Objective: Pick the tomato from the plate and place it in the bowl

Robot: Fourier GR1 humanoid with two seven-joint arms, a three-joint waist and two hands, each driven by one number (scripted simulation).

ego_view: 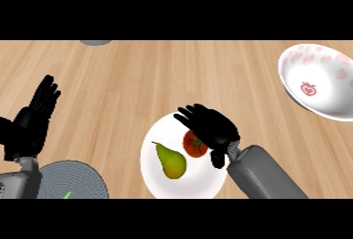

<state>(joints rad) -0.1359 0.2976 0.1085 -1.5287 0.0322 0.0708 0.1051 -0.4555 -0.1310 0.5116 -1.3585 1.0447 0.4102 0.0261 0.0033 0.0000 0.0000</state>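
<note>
Head view: right robot hand [214, 128] at frame centre, fingers spread apart, nothing clamped. Palm over right edge of small red round tomato [194, 144], likely lining up grasp; contact unclear. Tomato lies on white round plate [148, 154], just beside green-yellow pear [171, 161], not yet lifted. White bowl with red prints [317, 81] upper right, well apart, waiting as target. Left robot hand [34, 123] at left edge, open, fingers up, resting. Grey ribbed disc [72, 179] lower left on light wooden bench [138, 79].

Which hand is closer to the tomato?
The right hand, spread open right over the tomato on the white plate. The left hand rests open far away at the view's left edge.
</note>
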